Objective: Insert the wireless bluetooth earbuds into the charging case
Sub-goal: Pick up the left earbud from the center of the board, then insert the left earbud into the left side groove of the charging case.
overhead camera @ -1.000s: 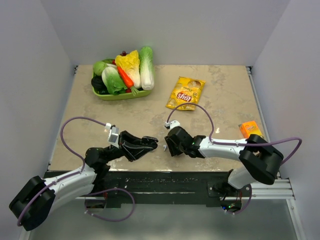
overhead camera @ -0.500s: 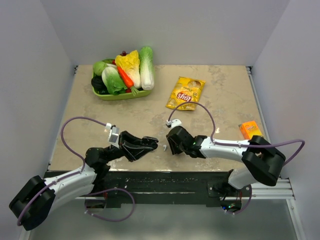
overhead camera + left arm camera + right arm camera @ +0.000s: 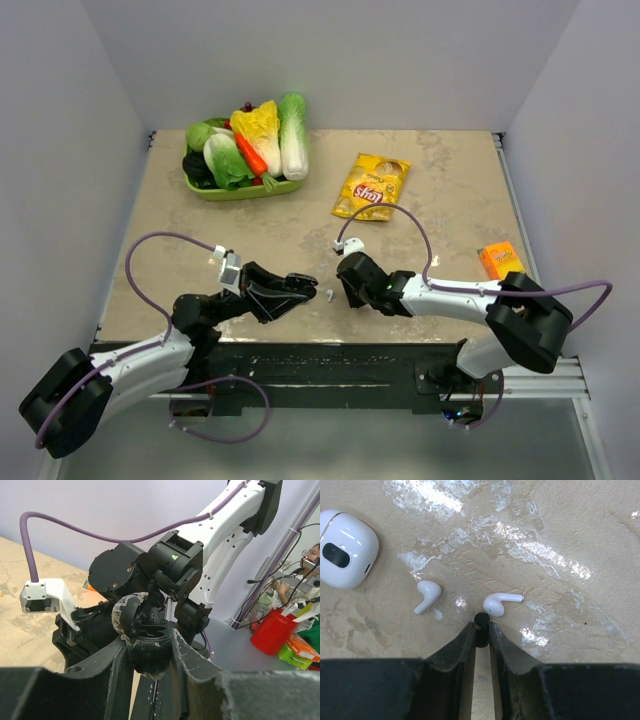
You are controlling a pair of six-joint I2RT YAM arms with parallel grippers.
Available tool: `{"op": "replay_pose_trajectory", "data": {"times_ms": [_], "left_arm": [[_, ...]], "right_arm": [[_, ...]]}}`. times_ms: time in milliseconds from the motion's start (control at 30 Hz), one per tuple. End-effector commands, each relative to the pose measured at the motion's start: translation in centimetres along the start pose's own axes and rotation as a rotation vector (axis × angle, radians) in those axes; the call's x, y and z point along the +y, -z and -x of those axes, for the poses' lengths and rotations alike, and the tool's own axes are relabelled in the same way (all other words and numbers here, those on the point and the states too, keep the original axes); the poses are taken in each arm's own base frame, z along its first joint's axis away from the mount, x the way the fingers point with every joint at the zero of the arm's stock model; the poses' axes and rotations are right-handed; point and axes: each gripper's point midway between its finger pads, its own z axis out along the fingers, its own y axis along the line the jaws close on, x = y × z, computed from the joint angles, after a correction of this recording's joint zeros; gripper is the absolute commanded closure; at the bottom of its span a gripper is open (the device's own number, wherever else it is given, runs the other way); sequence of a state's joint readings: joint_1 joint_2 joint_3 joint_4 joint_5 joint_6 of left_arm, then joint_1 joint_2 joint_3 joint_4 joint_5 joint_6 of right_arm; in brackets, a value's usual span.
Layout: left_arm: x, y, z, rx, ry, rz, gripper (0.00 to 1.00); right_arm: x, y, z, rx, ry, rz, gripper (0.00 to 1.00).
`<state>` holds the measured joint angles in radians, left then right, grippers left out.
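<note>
Progress: early. Your L gripper [image 3: 148, 655] clamps the open dark case [image 3: 150, 632]; R gripper [image 3: 480, 629] is pinched narrow on a dark bud [image 3: 480, 620] at the table [image 3: 570, 530]. Can't tell if any bud's seated; two white buds [image 3: 427, 595] lie loose.

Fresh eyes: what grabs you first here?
Up front, the left gripper clamps an open dark charging case, facing the right gripper, which pinches a dark earbud. Just past it lie two white earbuds and a white case. A green tray of toy vegetables brightens the far left.
</note>
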<state>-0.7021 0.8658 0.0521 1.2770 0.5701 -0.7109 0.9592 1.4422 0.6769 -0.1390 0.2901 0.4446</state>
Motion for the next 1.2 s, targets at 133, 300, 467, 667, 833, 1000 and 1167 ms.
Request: {"op": "replay_pose_trajectory", "data": {"times_ms": [133,300,467,667,833,1000,1167], "left_arm": [[-3.0,0.0,3.9,-0.167,-0.155,-0.122,1.00],[-3.2,0.0,4.3,-0.178,-0.158,-0.124,1.00],[-2.8,-0.5,5.1,-0.176,-0.173,-0.086,1.00],[-1.1,-1.5,5.8,-0.149,-0.192,-0.001,1.00],[-0.9,-3.6,4.7,-0.022,-0.199,-0.057,1.00],[-1.0,-4.5,2.1,0.115,-0.145,-0.151,1.00],[-1.3,-4.6,0.6,0.162,-0.091,-0.211,1.00]], "right_arm": [[0.0,1.0,2.1,-0.069,-0.029,-0.002,1.00],[-0.4,6.2,6.5,-0.218,-0.057,0.030,1.00],[-0.7,13.1,10.2,-0.334,-0.015,0.098,1.00],[2.5,21.5,12.4,-0.509,0.060,0.420,1.00],[5.7,25.7,11.4,-0.534,0.200,0.676,1.00],[7.7,28.9,10.8,-0.553,0.263,0.849,1.00],[8.0,29.5,11.6,-0.567,0.271,0.857,1.00]]}}
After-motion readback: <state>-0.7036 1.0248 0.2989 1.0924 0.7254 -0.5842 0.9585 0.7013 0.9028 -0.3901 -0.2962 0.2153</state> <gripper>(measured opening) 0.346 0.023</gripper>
